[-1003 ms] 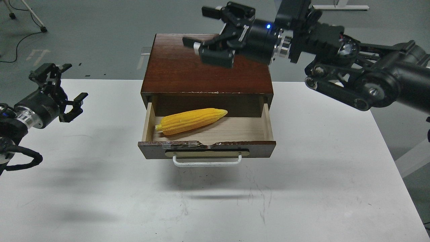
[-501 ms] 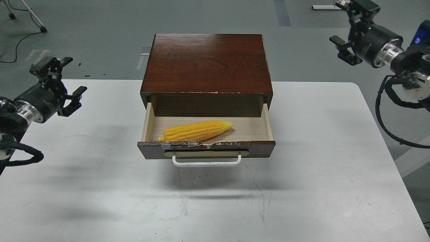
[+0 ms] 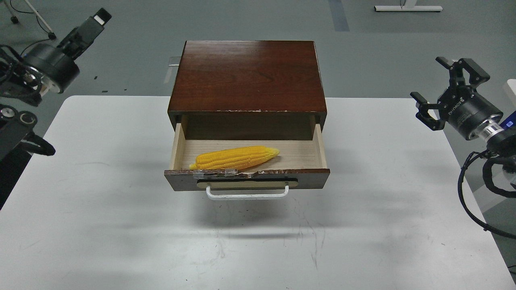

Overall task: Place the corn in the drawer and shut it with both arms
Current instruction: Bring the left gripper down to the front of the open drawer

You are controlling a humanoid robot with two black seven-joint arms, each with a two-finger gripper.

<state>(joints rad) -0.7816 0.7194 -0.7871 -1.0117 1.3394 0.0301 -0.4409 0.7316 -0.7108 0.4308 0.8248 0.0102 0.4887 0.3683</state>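
The yellow corn lies in the open drawer, along its front wall, pointed end to the right. The drawer is pulled out of the dark brown cabinet, and its white bar handle faces me. My left gripper is raised at the far upper left, beyond the table edge. It is seen edge-on, so its fingers cannot be told apart. My right gripper is open and empty. It hovers at the table's right edge, well right of the drawer.
The cabinet stands at the back middle of the white table. Black cables hang from the right arm at the right table edge. Part of the left arm sits by the left table edge.
My right gripper swung from above the cabinet out to the right and came down beside the table. The corn settled against the drawer's front wall. My left gripper rose up and back.
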